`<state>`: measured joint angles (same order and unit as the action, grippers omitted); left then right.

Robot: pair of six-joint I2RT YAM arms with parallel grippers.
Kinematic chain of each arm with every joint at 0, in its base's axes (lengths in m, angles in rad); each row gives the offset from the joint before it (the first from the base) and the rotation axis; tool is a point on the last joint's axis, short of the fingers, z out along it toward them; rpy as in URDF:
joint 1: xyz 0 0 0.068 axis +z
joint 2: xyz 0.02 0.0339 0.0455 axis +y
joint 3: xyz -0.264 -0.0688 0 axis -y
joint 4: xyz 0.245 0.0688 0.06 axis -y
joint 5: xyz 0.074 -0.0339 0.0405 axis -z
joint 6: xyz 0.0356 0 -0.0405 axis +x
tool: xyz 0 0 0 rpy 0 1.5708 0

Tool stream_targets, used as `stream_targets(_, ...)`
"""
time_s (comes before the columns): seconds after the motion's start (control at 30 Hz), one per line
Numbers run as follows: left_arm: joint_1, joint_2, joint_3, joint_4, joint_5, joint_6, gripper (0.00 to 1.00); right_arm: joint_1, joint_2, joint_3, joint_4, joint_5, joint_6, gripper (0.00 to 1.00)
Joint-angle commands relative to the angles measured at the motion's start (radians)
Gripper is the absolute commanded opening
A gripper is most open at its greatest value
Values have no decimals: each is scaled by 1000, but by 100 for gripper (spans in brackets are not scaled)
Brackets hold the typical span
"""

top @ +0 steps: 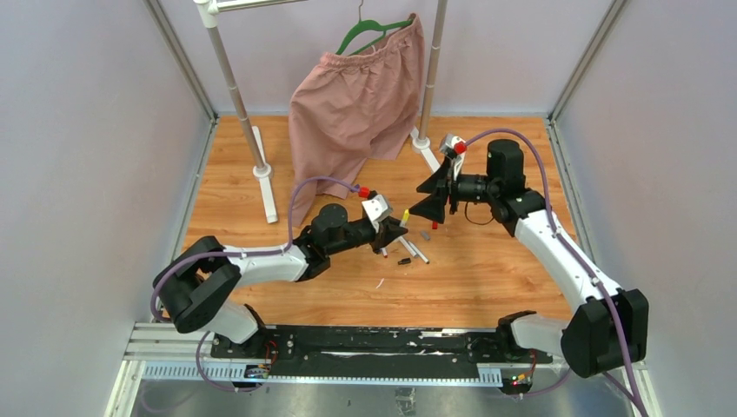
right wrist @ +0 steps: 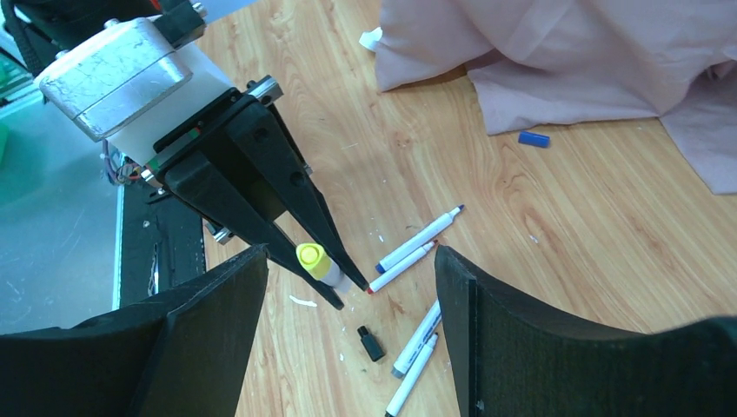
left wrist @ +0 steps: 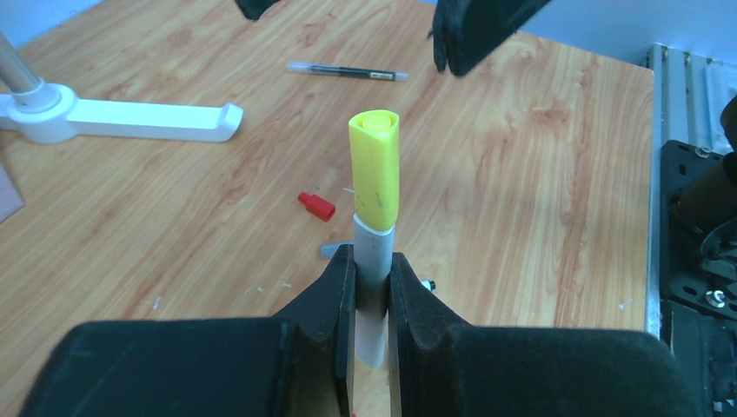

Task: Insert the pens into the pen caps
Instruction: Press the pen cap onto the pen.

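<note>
Left gripper [left wrist: 372, 265]: closed narrow on the barrel of a pale grey marker pen [left wrist: 372, 252], which stands straight out of the jaws, raised above the middle of the wooden worktop [top: 487, 278].
Yellow plastic cap [left wrist: 375, 174]: sits on the outer end of the held pen.
Right gripper [right wrist: 352, 252]: jaws wide with nothing between them; it faces the yellow-capped end, near it but apart.
White pen with a blue tip [right wrist: 419, 237]: flat near the worktop's middle, uncapped, just beside a white pen with a red tip [right wrist: 398, 268].
Two more white pens [right wrist: 419, 334]: flat and side by side, close to the first two.
Small black plastic cap [right wrist: 371, 343]: lying just beside those two pens.
Small red plastic cap [left wrist: 316, 206]: loose on the worktop, near the held pen.
Slim black pen [left wrist: 348, 71]: flat, apart from the white ones.
Small blue plastic cap [right wrist: 534, 139]: just beside the hem of the pink cloth shorts [top: 356, 95], which hang toward the far edge.
</note>
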<state>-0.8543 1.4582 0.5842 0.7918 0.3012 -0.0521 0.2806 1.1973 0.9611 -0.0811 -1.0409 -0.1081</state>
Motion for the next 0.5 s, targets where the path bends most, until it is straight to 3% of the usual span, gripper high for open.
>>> stream_targets(0.0, -6, 25, 38, -23, 54, -8, 0, 37, 26, 20, -53, -27, -81, 75)
stream_targets(0.47, 2, 33, 45, -28, 88, -28, 0, 88, 59, 52, -149, -44, -179, 60)
